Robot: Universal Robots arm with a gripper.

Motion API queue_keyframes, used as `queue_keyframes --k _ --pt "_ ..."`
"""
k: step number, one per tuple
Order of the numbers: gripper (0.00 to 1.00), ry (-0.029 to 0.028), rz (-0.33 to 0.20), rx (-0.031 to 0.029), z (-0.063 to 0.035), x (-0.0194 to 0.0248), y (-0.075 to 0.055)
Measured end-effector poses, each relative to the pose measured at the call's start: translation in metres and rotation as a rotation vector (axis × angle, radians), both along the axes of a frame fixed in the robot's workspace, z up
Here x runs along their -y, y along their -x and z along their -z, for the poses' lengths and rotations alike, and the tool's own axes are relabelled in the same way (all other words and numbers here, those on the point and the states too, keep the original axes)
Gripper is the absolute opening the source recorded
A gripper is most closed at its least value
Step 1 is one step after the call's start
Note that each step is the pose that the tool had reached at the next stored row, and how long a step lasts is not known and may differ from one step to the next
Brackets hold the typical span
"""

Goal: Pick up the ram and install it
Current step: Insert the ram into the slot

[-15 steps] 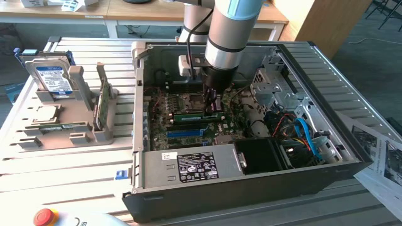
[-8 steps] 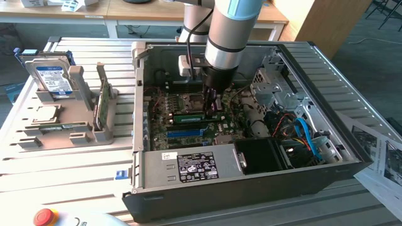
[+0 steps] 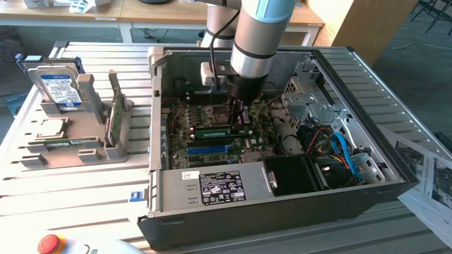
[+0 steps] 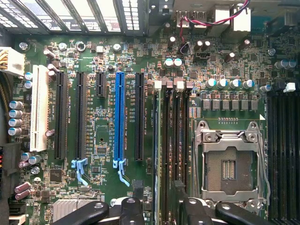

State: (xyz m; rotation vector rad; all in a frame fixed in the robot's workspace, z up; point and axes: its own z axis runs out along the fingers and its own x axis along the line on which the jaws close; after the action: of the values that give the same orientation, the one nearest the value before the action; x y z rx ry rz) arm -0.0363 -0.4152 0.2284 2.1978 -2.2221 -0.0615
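Observation:
Inside the open computer case (image 3: 156,106), the ram (image 3: 215,128) is a thin green stick standing on edge in a memory slot of the motherboard (image 3: 180,143). In the wrist view the ram (image 4: 165,140) runs edge-on beside the empty processor socket (image 4: 229,164). My gripper (image 3: 238,119) reaches straight down into the case at the stick's end nearer the exterior view's right. Its two black fingers (image 4: 131,211) flank the stick, with the gripper (image 4: 161,211) part open around it.
A grey holder (image 3: 84,143) on the exterior view's left carries a blue-labelled hard drive (image 3: 56,87), a square silver processor chip (image 3: 51,127) and another green stick (image 3: 115,119). The power supply (image 3: 211,188), drive cage (image 3: 307,98) and cables (image 3: 339,148) crowd the case. A red button (image 3: 48,243) sits near the front.

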Motion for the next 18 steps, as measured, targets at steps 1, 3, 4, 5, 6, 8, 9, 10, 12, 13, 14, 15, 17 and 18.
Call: queue_keyframes --k 1,3,4,5,6,8,9,10,12,13,14,15,17,18 --pt "0.37 0.0 0.0 0.0 0.0 0.0 0.0" --pt "0.37 0.0 0.0 0.0 0.0 0.0 0.0" --pt "0.37 0.0 0.0 0.0 0.0 0.0 0.0" --pt "0.37 0.0 0.0 0.0 0.0 0.0 0.0" --pt "0.37 0.0 0.0 -0.0001 0.0 0.0 0.0" --pt "0.37 0.0 0.0 0.0 0.0 0.0 0.0" --pt "0.37 0.0 0.0 0.0 0.0 0.0 0.0" --pt "0.37 -0.0001 0.0 0.0 0.0 0.0 0.0" --pt "0.37 0.0001 0.0 -0.0001 -0.0011 0.0 0.0" --pt "0.37 0.0 0.0 0.0 -0.0021 0.0 0.0" --pt "0.37 0.0 0.0 0.0 -0.0036 0.0 0.0" --pt "0.37 0.0 0.0 0.0 -0.0054 0.0 0.0" --pt "0.37 0.0 0.0 0.0 -0.0096 0.0 0.0" --pt "0.37 0.0 0.0 0.0 -0.0117 0.0 0.0"
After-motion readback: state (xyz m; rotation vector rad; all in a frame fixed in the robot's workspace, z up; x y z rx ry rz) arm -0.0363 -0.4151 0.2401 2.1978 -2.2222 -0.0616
